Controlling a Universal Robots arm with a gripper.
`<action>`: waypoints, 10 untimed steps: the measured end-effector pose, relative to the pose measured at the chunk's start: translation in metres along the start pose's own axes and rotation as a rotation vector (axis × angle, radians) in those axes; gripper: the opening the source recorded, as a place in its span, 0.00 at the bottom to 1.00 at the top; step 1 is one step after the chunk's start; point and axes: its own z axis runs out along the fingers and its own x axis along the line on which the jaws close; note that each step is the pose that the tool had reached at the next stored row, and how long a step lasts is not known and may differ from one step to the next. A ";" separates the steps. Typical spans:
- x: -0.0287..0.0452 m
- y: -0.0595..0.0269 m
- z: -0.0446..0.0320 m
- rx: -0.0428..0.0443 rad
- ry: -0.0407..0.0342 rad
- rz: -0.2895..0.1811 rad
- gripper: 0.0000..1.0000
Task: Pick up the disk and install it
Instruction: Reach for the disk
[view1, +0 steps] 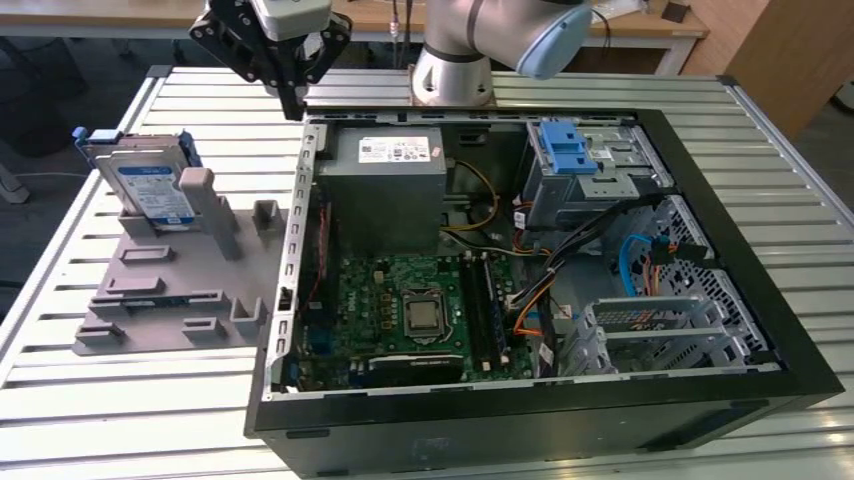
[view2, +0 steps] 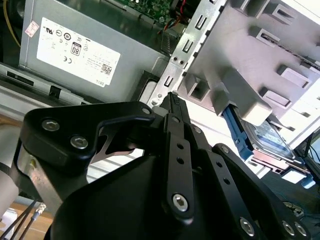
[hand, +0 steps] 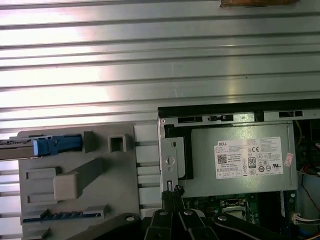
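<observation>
exterior view: closed claw (view1: 291, 108) hangs apart from disk (view1: 150, 187).

A silver slatted metal bench (view1: 107, 400) fills the foreground, and bright light glares off its slats (hand: 150, 55) in the first wrist view. Beyond its far edge stands a light wooden desk (view1: 94, 12). A brown wooden panel (view1: 787, 50) rises past the far corner on the exterior view's right, and dark floor (view1: 34, 150) lies off the left edge.

Shiny ribbed metal table (view1: 134, 400), matt grey plastic holder (view1: 160, 290), silver metal disk (view1: 144, 190)
</observation>
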 end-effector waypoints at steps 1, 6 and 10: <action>0.0014 0.0000 0.0000 -0.0001 0.0000 0.000 0.11; 0.0083 0.0002 0.0000 0.0000 -0.0001 0.000 0.11; 0.0137 0.0002 0.0000 0.0000 0.0000 0.000 0.11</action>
